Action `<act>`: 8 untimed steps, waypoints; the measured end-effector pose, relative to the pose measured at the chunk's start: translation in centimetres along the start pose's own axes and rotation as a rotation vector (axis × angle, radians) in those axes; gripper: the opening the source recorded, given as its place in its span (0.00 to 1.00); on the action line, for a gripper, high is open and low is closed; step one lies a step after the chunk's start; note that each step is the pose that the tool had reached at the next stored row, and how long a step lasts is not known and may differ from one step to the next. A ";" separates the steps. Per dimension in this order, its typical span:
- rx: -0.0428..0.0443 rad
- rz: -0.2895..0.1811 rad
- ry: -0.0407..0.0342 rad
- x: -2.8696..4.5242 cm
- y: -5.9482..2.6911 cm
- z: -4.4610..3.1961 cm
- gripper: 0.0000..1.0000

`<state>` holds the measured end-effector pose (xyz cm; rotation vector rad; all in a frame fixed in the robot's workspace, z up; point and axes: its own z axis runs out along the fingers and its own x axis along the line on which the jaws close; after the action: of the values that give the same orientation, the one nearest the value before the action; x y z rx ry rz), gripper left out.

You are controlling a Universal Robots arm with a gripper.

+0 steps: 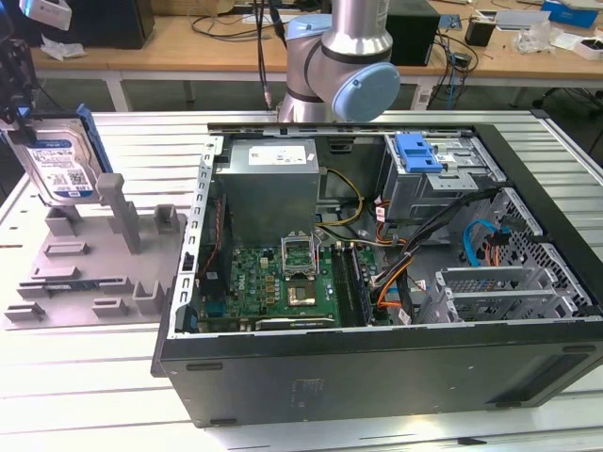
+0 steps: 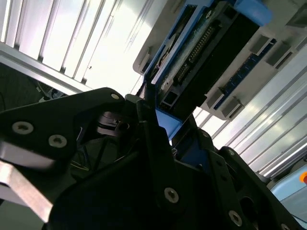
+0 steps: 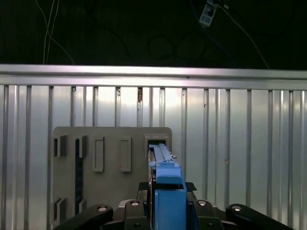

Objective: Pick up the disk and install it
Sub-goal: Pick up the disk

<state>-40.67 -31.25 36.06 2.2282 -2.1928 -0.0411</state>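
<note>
Gripper (image 3: 167, 188) clenched on the disk (image 1: 61, 162), with a black finger (image 2: 153, 143) lying against its blue frame in the second wrist view. The disk stands on edge over the far corner of the grey holder (image 1: 85, 273) on the exterior view's left, outside the open computer case (image 1: 377, 367) on the ribbed metal table (image 1: 75, 377). Whether it touches the holder cannot be told.
</note>
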 end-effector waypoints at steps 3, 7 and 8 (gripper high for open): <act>0.0000 0.000 0.0001 0.00 0.01 -0.39 0.37; 0.0000 0.000 0.0000 -0.01 0.03 -0.94 0.37; 0.0000 0.000 0.0000 -0.01 0.03 -1.06 0.37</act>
<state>-40.67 -31.25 37.13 2.2280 -2.1929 -0.0411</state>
